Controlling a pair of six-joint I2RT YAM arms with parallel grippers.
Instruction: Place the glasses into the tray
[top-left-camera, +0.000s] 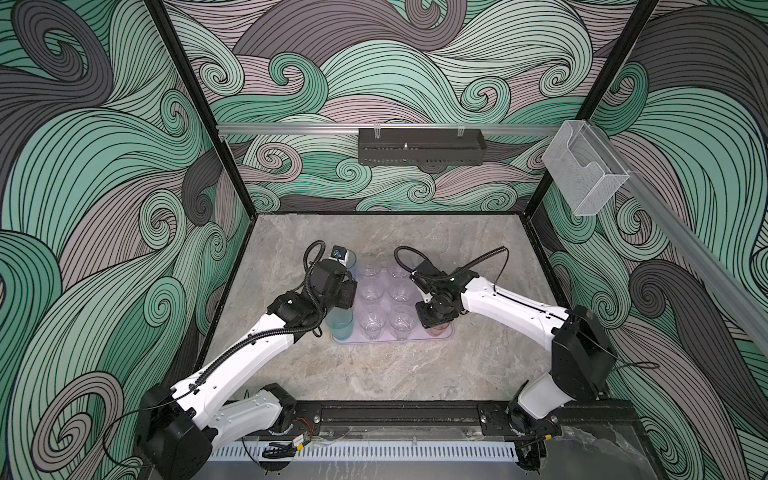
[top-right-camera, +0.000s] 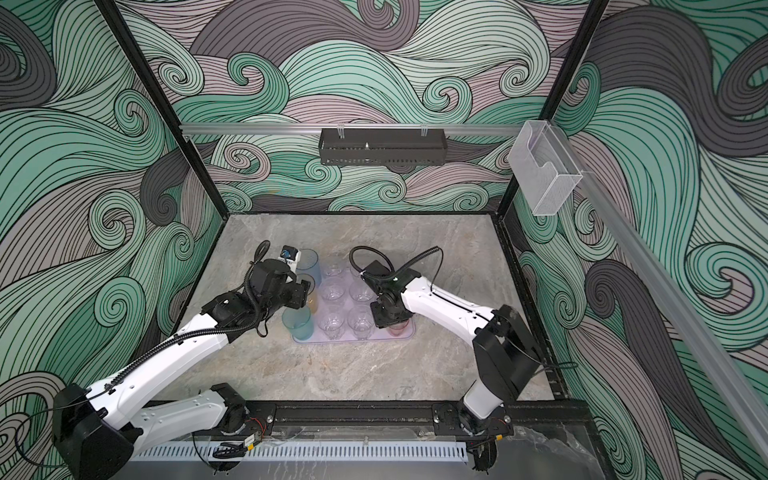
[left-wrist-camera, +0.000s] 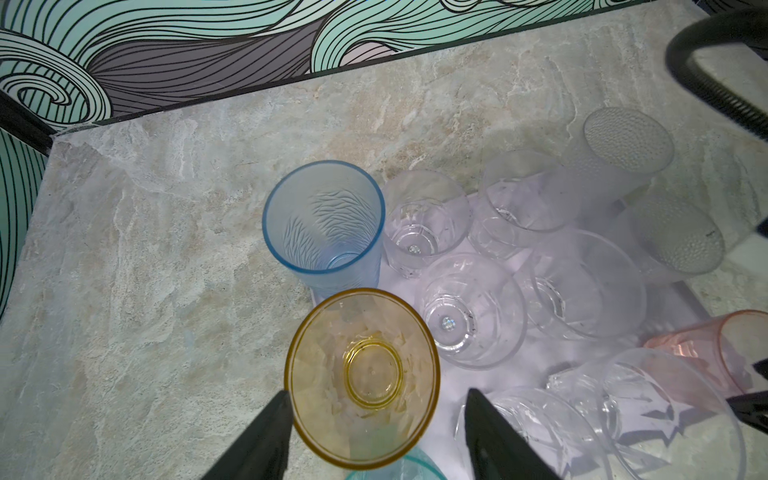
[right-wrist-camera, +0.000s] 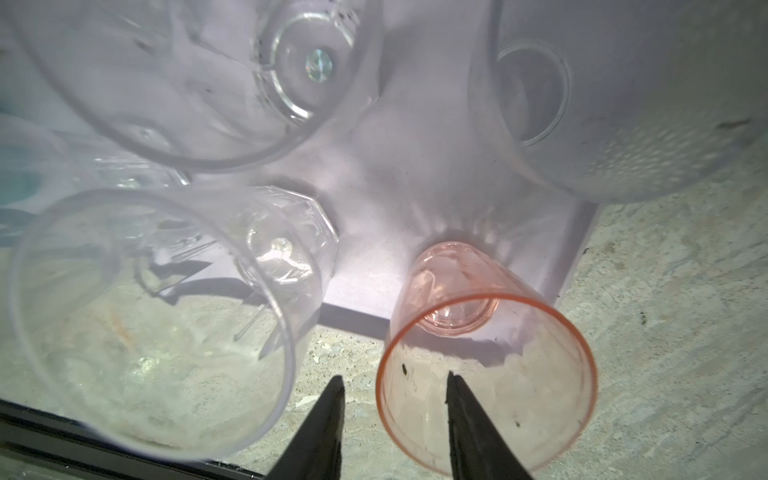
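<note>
The lavender tray (right-wrist-camera: 365, 216) lies in the middle of the table (top-left-camera: 374, 374), crowded with upright glasses (top-left-camera: 371, 291). We see our left fingers (left-wrist-camera: 266, 436) spread open on either side of the amber tumbler (left-wrist-camera: 361, 374) at the tray's left edge. Our right fingers (right-wrist-camera: 316, 432) stand parted astride the rim of the pink cup (right-wrist-camera: 519, 353) in the tray's near right corner, gripping nothing.

Pink cup (right-wrist-camera: 540, 374): short, upright, tray corner, at right gripper (right-wrist-camera: 394, 380).
Amber tumbler (left-wrist-camera: 361, 378): upright, flanked by left gripper (left-wrist-camera: 378, 392).
Tray (right-wrist-camera: 395, 187): lavender, flat, cup-crowded.
</note>
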